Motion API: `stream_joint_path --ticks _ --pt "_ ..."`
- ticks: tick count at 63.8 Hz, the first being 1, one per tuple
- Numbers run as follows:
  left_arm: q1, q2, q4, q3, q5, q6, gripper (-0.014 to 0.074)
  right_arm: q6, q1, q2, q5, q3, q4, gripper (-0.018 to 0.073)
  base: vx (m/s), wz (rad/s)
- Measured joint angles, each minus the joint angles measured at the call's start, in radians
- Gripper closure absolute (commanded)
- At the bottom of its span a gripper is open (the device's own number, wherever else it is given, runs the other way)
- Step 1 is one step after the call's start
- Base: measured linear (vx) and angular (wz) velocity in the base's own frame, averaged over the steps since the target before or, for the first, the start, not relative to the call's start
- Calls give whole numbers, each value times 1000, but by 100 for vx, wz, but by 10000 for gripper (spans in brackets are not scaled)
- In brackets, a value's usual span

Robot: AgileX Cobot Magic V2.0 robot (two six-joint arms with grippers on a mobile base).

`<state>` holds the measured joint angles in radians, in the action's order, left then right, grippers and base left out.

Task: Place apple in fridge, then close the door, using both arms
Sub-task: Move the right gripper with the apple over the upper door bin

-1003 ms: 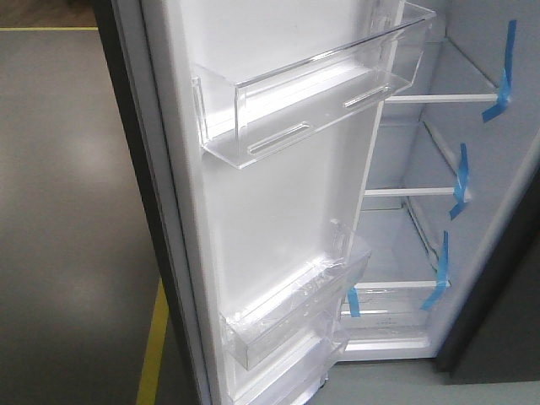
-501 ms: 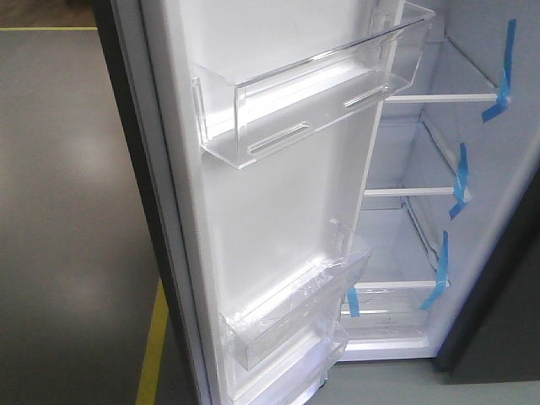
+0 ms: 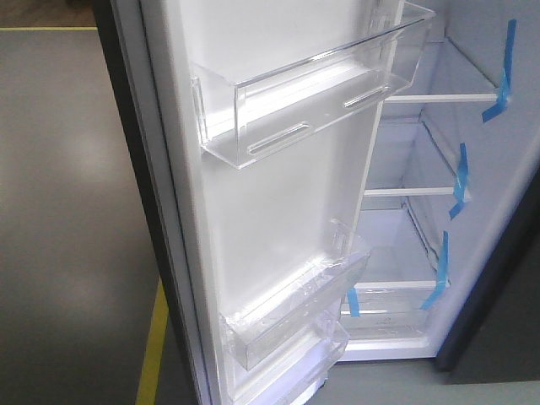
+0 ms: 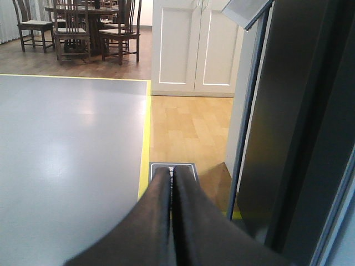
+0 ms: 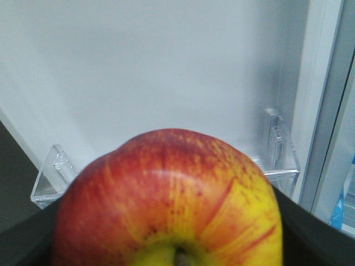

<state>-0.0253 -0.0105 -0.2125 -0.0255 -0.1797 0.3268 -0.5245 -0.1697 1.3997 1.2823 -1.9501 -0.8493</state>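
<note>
pinching the apple (image 5: pixel 166 188) between dark fingers (image 5: pixel 310 235) at either side, the right tool (image 5: pixel 166 252) holds it stem-end toward the camera, close before the white inner face of the door (image 3: pixel 278 194) and one of its clear bins (image 5: pixel 277 160) — not yet inside the fridge (image 3: pixel 498 278). the door stands open beside white shelves (image 3: pixel 422 191) marked with blue tape (image 3: pixel 460 181). the left tool (image 4: pixel 172 178), fingers pressed together, hangs over grey floor (image 4: pixel 72 155) edged by a yellow line (image 4: pixel 145 138) — wood flooring (image 4: pixel 188 127), a white cabinet (image 4: pixel 191 47) and dining chairs (image 4: pixel 119 27) lie beyond.
</note>
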Motion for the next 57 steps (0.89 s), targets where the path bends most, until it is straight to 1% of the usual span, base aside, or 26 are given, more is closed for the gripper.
stream_joint_path --ticks 17,26,30,34,38,41,47,53,57 --pt "0 0 0 0 0 0 603 0 0 0 -5 0 0 566 0 0" --pt "0 0 0 0 0 0 603 1 0 0 -97 0 -4 566 0 0" --pt "0 0 0 0 0 0 603 -1 0 3 -152 0 -32 566 0 0" --pt "0 0 0 0 0 0 603 -17 0 12 -196 0 -97 566 0 0" --pt "0 0 0 0 0 0 603 -69 7 33 -231 0 -183 564 0 0" --pt "0 0 0 0 0 0 603 -117 26 58 -244 0 -251 564 0 0" --pt "0 0 0 0 0 0 603 -233 89 119 -267 0 -332 564 0 0" --pt "0 0 0 0 0 0 603 -309 160 190 -297 0 -340 563 0 0" --pt "0 0 0 0 0 0 603 -333 203 238 -311 1 -315 561 0 0"
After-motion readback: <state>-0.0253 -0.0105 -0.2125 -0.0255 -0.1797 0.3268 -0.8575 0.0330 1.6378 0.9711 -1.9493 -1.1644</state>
